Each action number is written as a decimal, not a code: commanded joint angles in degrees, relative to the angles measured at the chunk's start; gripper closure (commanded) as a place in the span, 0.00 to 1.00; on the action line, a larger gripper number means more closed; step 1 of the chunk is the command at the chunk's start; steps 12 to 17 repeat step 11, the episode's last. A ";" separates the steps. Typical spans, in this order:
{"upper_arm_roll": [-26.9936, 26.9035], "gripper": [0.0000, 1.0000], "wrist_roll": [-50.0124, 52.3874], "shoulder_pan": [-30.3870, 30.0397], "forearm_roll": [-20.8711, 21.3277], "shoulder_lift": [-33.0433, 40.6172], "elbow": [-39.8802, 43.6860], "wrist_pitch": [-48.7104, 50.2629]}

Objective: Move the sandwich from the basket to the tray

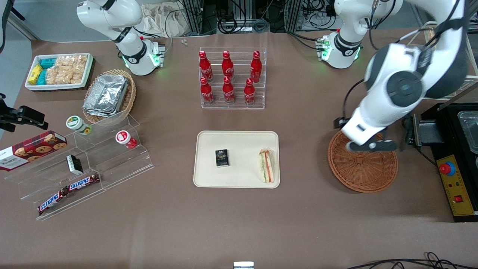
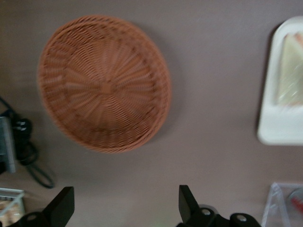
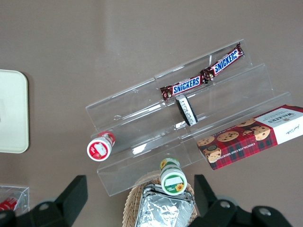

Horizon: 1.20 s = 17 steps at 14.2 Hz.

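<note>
On tray (image 1: 209, 175) — pale layered sandwich (image 1: 267, 166)

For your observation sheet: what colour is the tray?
Cream-beige tray, clearest in the front view.

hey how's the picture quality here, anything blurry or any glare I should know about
Front view: sharp and evenly lit, the sandwich on the tray crisp, the gripper over the basket. Left wrist view: soft all over, basket weave smeared, sandwich a pale blur, open gripper dark. Right wrist view: sharp, with glare streaks on the clear acrylic shelf.

Brown tabletop (image 1: 239, 224), grey floor (image 1: 41, 18)
</note>
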<state>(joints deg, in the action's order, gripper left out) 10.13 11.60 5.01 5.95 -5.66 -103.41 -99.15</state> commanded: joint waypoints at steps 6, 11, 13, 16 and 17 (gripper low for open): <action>-8.90 0.01 -19.59 2.54 -1.03 1.28 3.10 7.29; -8.63 0.01 -19.24 2.54 -0.94 -3.37 9.16 8.00; -8.63 0.01 -19.24 2.54 -0.94 -3.37 9.16 8.00; -8.63 0.01 -19.24 2.54 -0.94 -3.37 9.16 8.00; -8.63 0.01 -19.24 2.54 -0.94 -3.37 9.16 8.00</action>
